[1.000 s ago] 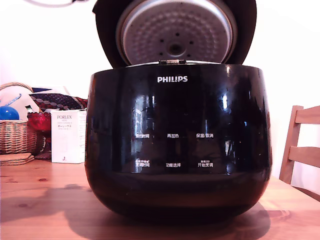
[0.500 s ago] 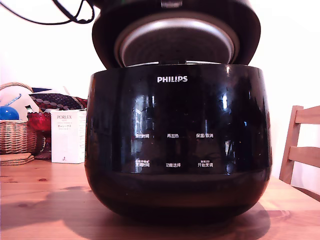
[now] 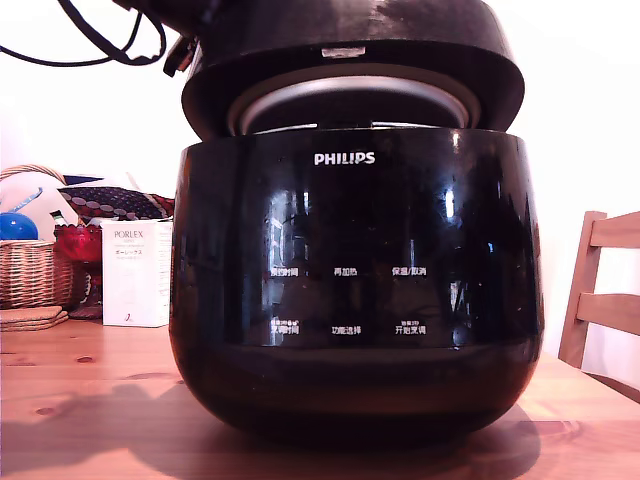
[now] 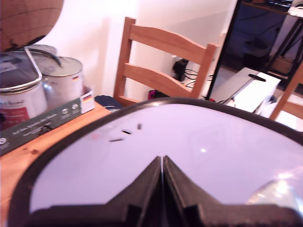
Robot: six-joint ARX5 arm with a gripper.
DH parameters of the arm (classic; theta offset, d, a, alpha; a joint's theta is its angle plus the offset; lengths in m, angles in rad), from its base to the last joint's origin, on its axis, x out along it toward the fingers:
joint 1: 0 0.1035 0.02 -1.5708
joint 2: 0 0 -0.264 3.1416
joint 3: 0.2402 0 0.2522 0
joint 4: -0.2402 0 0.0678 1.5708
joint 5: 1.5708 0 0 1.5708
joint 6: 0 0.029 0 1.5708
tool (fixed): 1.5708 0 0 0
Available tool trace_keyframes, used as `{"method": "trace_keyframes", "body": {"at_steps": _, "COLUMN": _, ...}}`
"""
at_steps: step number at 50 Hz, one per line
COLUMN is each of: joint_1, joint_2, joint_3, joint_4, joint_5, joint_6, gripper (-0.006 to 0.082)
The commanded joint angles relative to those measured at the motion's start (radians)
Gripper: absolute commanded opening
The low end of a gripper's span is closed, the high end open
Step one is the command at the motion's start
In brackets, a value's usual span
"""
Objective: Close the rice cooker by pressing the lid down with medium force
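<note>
Cooker [image 3: 355,290] fills the middle of the exterior view, sitting on the wooden table [image 3: 80,400]. Lid [image 3: 352,70] is tilted low over the rim, not seated: a sliver of its silver inner plate [image 3: 350,100] shows in the gap, the rest hidden. Lid top is cut off by the frame edge. Gripper body can't be made out in the exterior view; only black cables [image 3: 110,40] and a dark bit of the arm at upper left.

Wrist view: gripper [image 4: 162,163] at bottom centre, 2 fingers [image 4: 182,189] pressed together with just a thin seam, holding nothing, tips on the lid's glossy top, which reads pale from glare. Small markings [image 4: 125,133] on it are illegible.

Exterior view's left: basket [image 3: 30,265], white box [image 3: 135,272]. Right edge: chair [image 3: 605,290], partly cut off.
</note>
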Motion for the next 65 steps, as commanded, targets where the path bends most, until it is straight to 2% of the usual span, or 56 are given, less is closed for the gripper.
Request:
{"method": "trace_keyframes", "body": {"at_steps": 1, "joint_1": -0.011, "joint_2": 0.003, "joint_3": -0.040, "joint_4": -0.006, "joint_5": -0.002, "joint_6": -0.010, "gripper": -0.0019}}
{"method": "trace_keyframes", "body": {"at_steps": 16, "joint_1": -0.034, "joint_2": 0.001, "joint_3": -0.049, "joint_4": -0.010, "joint_5": -0.023, "joint_6": -0.010, "gripper": -0.0019}}
{"method": "trace_keyframes", "body": {"at_steps": 50, "joint_1": -0.046, "joint_2": -0.172, "joint_3": -0.208, "joint_4": 0.015, "joint_5": -0.084, "joint_6": -0.022, "gripper": -0.0019}}
{"method": "trace_keyframes", "body": {"at_steps": 65, "joint_1": -0.116, "joint_2": -0.180, "joint_3": -0.236, "joint_4": -0.014, "joint_5": -0.117, "joint_6": -0.029, "gripper": -0.0019}}
